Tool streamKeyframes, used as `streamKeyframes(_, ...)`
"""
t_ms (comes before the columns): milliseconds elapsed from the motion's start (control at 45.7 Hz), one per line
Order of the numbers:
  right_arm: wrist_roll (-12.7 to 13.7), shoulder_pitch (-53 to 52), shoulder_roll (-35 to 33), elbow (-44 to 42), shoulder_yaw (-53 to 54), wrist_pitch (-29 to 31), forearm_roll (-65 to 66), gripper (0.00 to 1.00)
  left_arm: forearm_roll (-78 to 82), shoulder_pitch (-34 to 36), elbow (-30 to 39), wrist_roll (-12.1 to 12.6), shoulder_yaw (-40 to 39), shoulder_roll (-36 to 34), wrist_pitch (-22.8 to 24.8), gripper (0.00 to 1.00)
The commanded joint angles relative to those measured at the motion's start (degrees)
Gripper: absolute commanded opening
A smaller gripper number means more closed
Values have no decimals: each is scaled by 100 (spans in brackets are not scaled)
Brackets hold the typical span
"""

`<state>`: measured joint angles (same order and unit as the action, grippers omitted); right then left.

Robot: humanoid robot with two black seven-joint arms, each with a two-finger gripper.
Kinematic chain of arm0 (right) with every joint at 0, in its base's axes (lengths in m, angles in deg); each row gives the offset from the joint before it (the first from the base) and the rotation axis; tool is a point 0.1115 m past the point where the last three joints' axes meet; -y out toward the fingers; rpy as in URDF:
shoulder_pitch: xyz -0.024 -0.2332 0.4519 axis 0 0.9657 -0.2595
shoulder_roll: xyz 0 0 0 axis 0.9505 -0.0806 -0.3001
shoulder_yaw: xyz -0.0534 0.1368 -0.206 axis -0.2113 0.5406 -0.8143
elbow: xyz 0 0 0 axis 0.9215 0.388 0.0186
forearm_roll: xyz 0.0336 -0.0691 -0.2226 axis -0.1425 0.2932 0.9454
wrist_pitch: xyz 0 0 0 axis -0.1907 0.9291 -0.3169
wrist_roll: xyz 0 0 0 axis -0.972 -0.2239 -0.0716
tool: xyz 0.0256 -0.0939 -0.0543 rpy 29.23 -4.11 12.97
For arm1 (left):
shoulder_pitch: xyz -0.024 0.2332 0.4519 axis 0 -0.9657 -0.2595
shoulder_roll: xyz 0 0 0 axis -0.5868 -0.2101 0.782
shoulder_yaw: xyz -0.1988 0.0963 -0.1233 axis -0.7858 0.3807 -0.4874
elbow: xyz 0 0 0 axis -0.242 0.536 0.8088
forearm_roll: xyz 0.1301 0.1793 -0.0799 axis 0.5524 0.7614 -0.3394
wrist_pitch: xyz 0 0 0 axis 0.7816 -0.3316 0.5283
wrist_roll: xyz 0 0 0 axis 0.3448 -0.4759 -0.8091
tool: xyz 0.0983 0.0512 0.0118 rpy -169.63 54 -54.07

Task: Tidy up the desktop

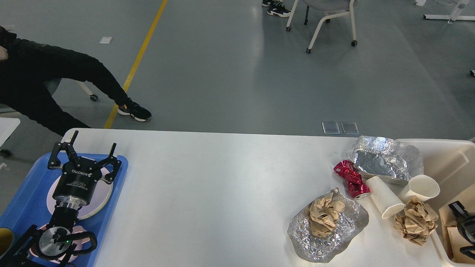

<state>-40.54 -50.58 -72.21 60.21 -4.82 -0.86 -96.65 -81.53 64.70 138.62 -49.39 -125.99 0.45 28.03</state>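
The white desktop [222, 193] fills the lower view. At its right end lies litter: a crumpled foil sheet [345, 226] with a brown paper ball [324, 215] on it, a crushed red can [350, 178], two white paper cups [384, 202] [423, 187], another brown paper ball [415, 220] and a foil container [382, 159]. My left gripper [93, 144] is open and empty above the blue tray [26, 193]. My right gripper [460, 210] shows dark at the right edge over the beige bin [445, 155]; its fingers are unclear.
The tray holds a pale plate [102, 198]; a yellow cup [4, 239] stands at its near corner. Brown flat pieces [451, 231] lie in the bin. A seated person [55, 81] and a wheeled chair [330, 18] are beyond the table.
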Motion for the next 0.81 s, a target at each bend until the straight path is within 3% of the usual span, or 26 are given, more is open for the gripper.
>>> streamKeyframes(0,-21,-5,51,76,8,-505,0,100,0,0,-1,0,0,-3,0,96)
streamKeyframes(263,-21,-75,-97,374,-44,-479,88,100,0,9,-1,0,0,-3,0,96)
streamKeyframes(482,75,-1365,-1529,1929,-141,135,869,100,0,9,-1,0,0,-3,0,96)
streamKeyframes(635,532,-2780,-2224,2861,-527,609,1721,100,0,9,-1,0,0,-3,0,96)
streamKeyframes(788,954,-4529,-2260,3521,-1598,1839,2188,100,0,9,-1,9,0,6,0,96)
